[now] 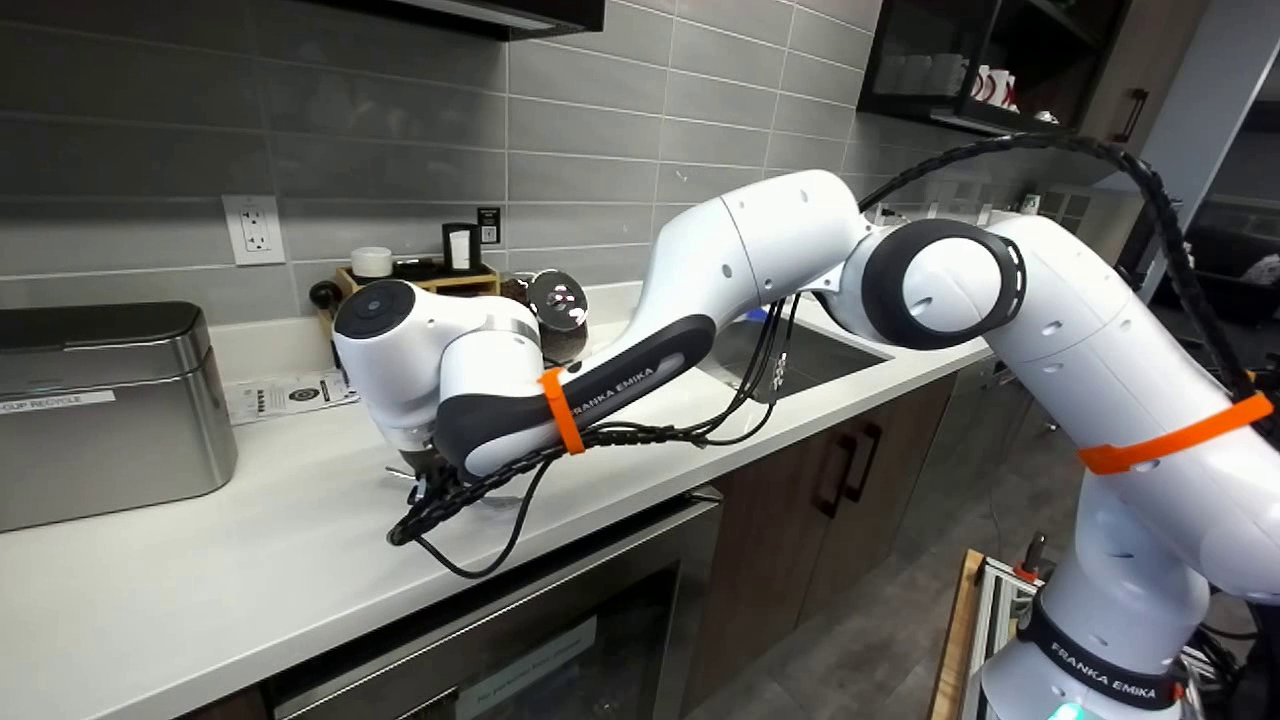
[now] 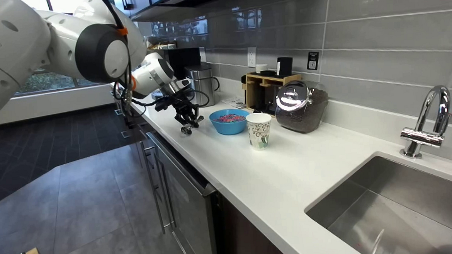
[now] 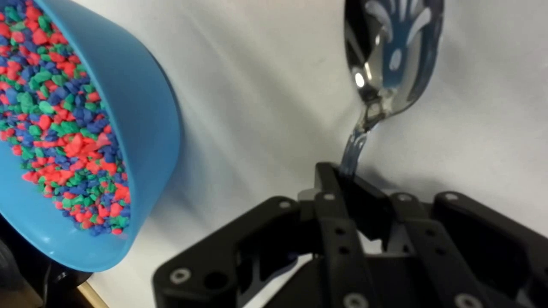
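Observation:
In the wrist view my gripper (image 3: 344, 173) is shut on the handle of a shiny metal spoon (image 3: 417, 81). The spoon's bowl points away from the fingertips, over the white counter; the gripped part of the handle is hidden between the black fingers. Just to the side stands a blue bowl (image 3: 150, 111) filled with red, green and blue bits (image 3: 64, 124), apart from the gripper. In an exterior view the gripper (image 2: 192, 123) is low over the counter, with the spoon (image 2: 186, 130) near the front edge and the blue bowl (image 2: 230, 128) beside it.
A patterned paper cup (image 2: 259, 135) stands close to the bowl. Behind are a tilted glass jar (image 2: 306, 113) of dark contents and a wooden organizer (image 2: 253, 90). A steel bin (image 1: 110, 430) sits farther along the counter (image 1: 250, 580); a sink (image 2: 370, 216) lies at the opposite end.

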